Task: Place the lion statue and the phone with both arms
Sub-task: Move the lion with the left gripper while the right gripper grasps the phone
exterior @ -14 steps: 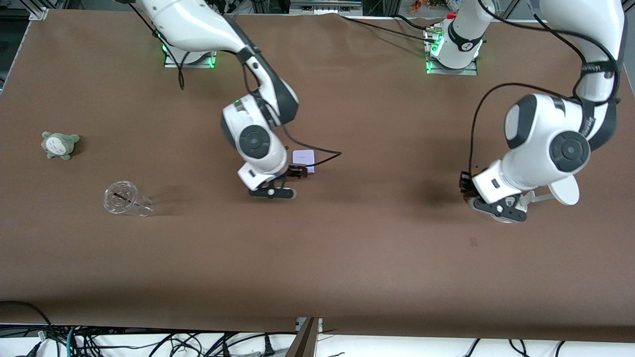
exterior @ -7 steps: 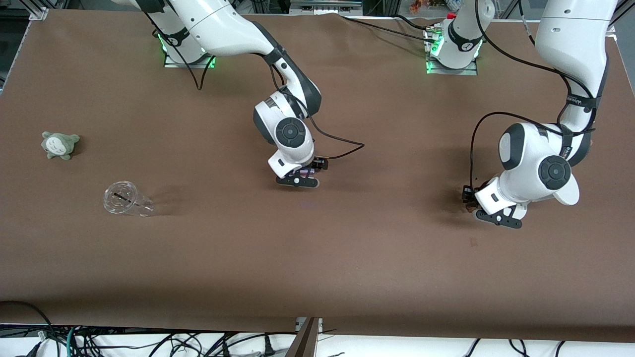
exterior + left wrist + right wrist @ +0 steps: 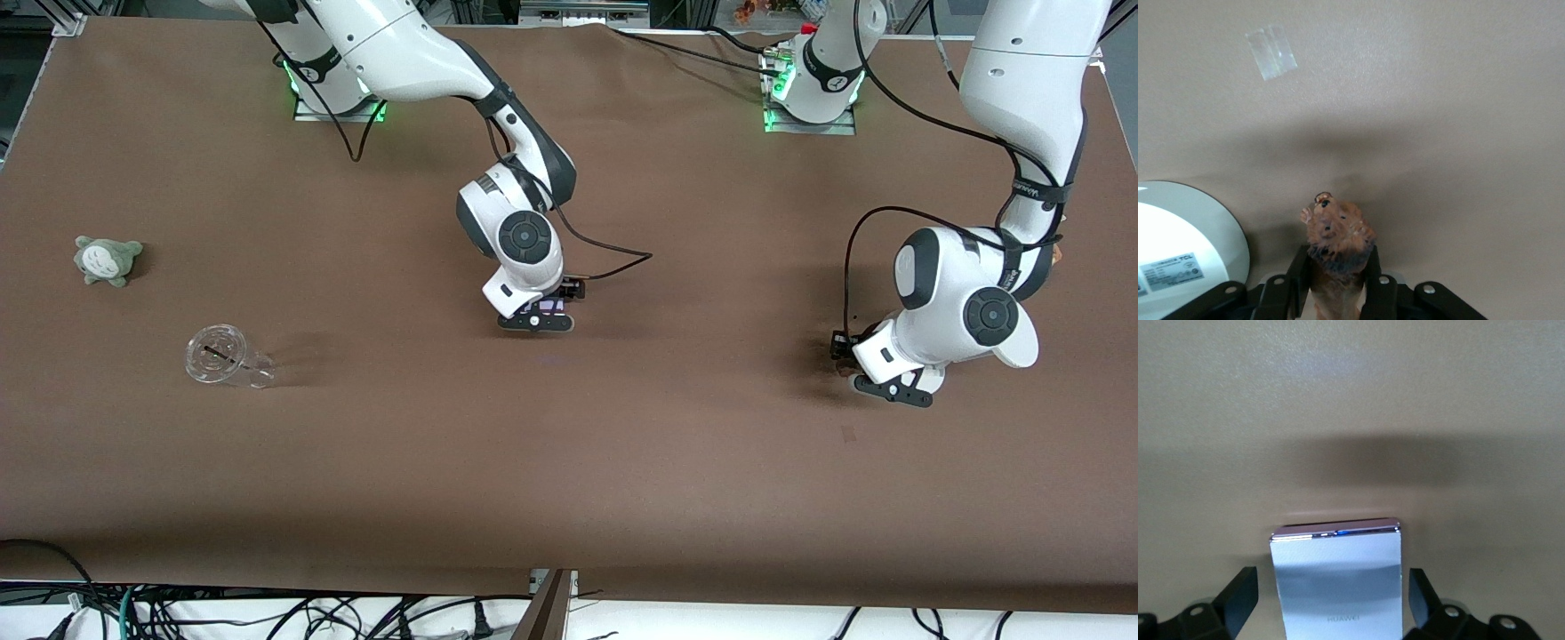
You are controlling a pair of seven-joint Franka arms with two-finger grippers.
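The phone (image 3: 1335,583) carries the word HUAWEI on its pale face. It lies between the spread fingers (image 3: 1238,593) of the right gripper (image 3: 536,316), at the centre of the front view, ungrasped. The white disc (image 3: 1178,250) bears a TCL label. The left gripper (image 3: 876,378), at middle right, is clenched on the lion statue (image 3: 1336,243)

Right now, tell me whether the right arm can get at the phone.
Probably yes. The right gripper already straddles the phone, open fingers standing apart on either side, only the phone between them. The left gripper, shut on the lion statue, is well off toward its own end of the table.
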